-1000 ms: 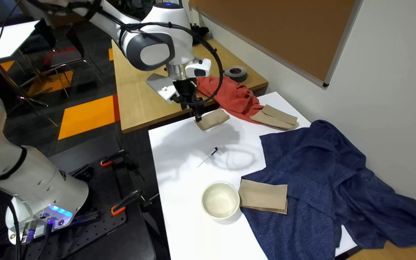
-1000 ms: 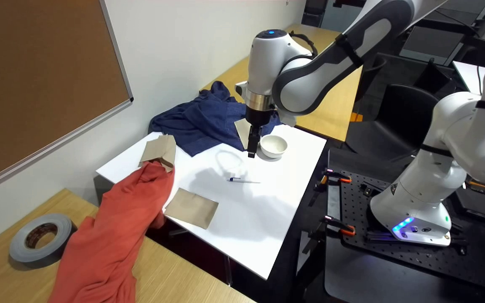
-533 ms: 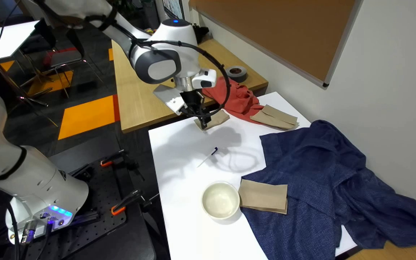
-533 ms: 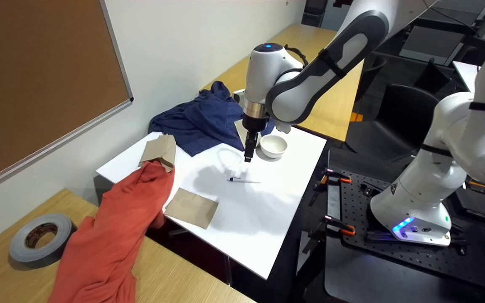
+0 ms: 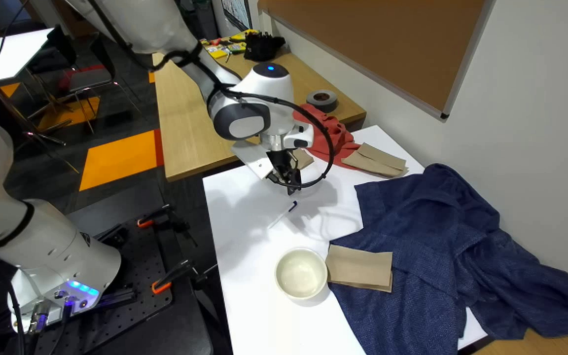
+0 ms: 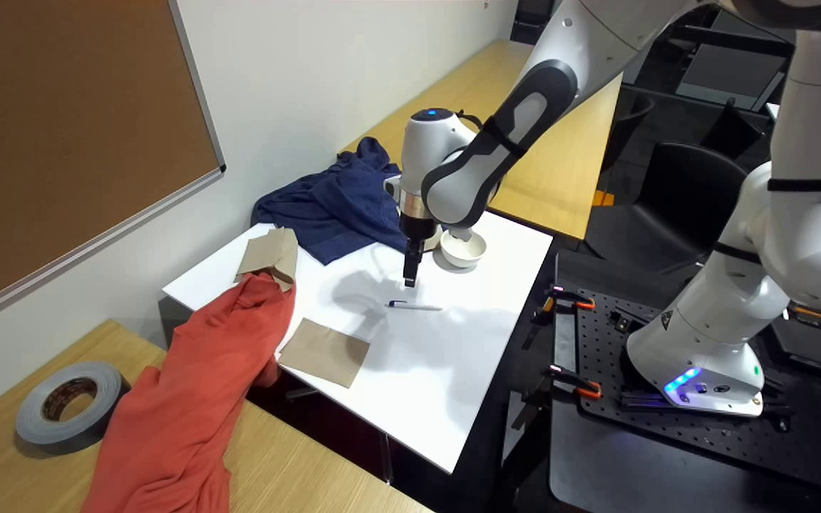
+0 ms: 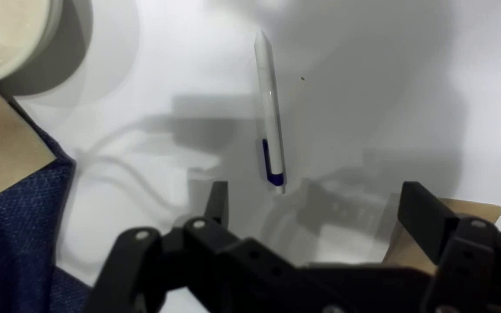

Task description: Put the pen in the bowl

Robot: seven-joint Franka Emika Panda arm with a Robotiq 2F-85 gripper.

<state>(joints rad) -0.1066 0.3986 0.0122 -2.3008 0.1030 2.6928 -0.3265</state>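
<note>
Across the middle of an exterior view stretches the white rectangular table point(image 5: 259, 296); read that view as a clock face, and the jointed white and dark grey robot arm point(image 5: 242, 116) reaches in from between ten and eleven o'clock towards the centre. The crumpled dark blue woven cloth point(image 5: 442, 251) spreads over the table around four o'clock, and the bunched red cloth point(image 5: 333, 133) lies partly on the table's edge between one and two. A folded brown paper piece point(image 5: 375, 160) touches the red cloth between two and three o'clock, and a flat rectangular brown paper piece point(image 5: 359, 268) rests mostly on the blue cloth near five.

The black two-fingered gripper point(image 7: 317, 204) hangs above the table with its fingers spread wide apart, holding nothing. Near six o'clock in that exterior view, the glossy cream-white round bowl point(image 5: 301, 273) stands upright on the table, just beside the flat paper. Smallest is the slim white pen point(image 7: 270, 108) with a dark blue clip, lying flat on the table, apart from the bowl. In the wrist view its pointed end faces twelve o'clock and its clip end six, towards the gripper, and the bowl lies between nine and ten o'clock from it
</note>
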